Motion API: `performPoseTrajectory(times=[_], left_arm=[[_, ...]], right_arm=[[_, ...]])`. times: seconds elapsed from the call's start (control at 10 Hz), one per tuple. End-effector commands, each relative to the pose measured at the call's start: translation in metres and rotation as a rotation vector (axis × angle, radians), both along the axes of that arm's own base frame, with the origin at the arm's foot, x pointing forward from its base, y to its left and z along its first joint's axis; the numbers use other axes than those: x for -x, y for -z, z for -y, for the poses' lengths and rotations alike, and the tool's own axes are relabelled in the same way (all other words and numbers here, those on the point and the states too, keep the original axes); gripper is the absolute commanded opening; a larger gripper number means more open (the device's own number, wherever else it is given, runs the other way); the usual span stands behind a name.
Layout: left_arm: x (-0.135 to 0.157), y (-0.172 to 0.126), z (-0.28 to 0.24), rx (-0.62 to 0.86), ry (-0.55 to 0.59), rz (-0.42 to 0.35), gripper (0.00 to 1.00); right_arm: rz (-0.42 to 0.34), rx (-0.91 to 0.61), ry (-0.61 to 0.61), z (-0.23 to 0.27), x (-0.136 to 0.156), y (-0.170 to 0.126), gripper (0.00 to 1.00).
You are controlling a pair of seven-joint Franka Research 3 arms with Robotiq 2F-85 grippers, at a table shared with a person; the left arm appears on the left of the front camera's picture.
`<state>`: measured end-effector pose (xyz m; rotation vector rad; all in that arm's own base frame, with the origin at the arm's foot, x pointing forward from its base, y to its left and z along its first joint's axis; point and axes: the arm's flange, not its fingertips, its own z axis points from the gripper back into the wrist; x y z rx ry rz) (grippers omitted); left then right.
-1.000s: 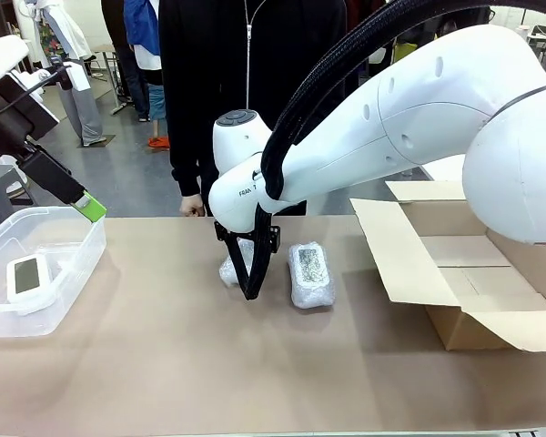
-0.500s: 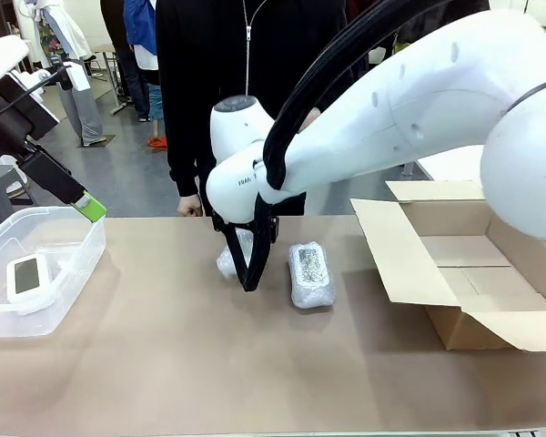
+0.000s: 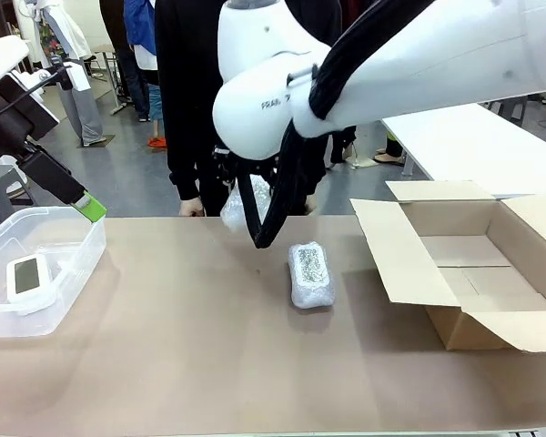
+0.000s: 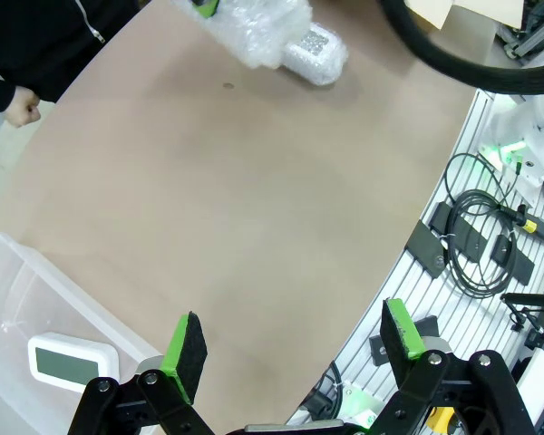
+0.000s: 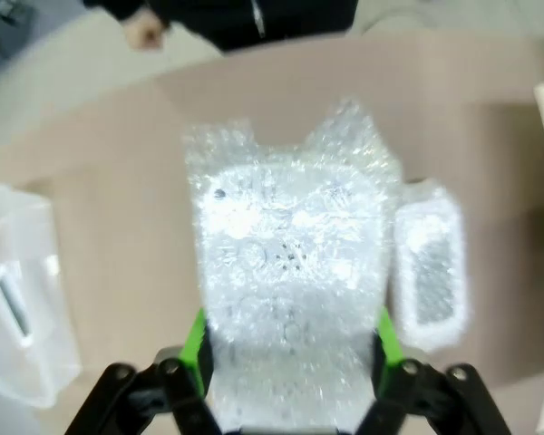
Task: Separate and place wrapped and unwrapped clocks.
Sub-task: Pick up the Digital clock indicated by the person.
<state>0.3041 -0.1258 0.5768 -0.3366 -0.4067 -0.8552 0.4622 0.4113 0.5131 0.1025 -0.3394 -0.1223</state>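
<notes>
Jaws of the right gripper pinch a whitish oblong bubble-wrap bundle, held in the air above the brown table. Below it, a second bubble-wrap bundle with a dark speckled panel lies on the table near an open cardboard box. The left gripper hangs with jaws spread wide, near a clear plastic bin holding the bare white rectangular clock.

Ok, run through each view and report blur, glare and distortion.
Right wrist view: soft all over, and the wrapped bundle clamped in the right gripper glares white, detail washed out. Front view: sharp, evenly lit, a faint shadow beside the second bundle. Left wrist view: sharp, but the wide lens bows the edge of the table; the left gripper is crisp, jaws open.
</notes>
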Motion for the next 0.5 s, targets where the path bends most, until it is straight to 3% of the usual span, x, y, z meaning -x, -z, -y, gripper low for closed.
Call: performPoseTrajectory(times=[0.0, 0.2, 0.3, 0.4], left_arm=[[0.0, 0.0, 0.0, 0.004, -0.002, -0.002, 1.0], [0.0, 0.0, 0.0, 0.004, -0.002, -0.002, 1.0], [0.0, 0.0, 0.0, 0.004, -0.002, -0.002, 1.0], [0.0, 0.0, 0.0, 0.004, -0.002, -0.002, 1.0]], right_arm=[[-0.017, -0.023, -0.054, 0.012, 0.03, -0.012, 0.27], [-0.006, 0.023, 0.05, -0.001, 0.035, -0.014, 0.27], [0.005, -0.013, -0.033, 0.0, 0.029, -0.021, 0.27], [0.005, -0.013, -0.033, 0.0, 0.029, -0.021, 0.27]])
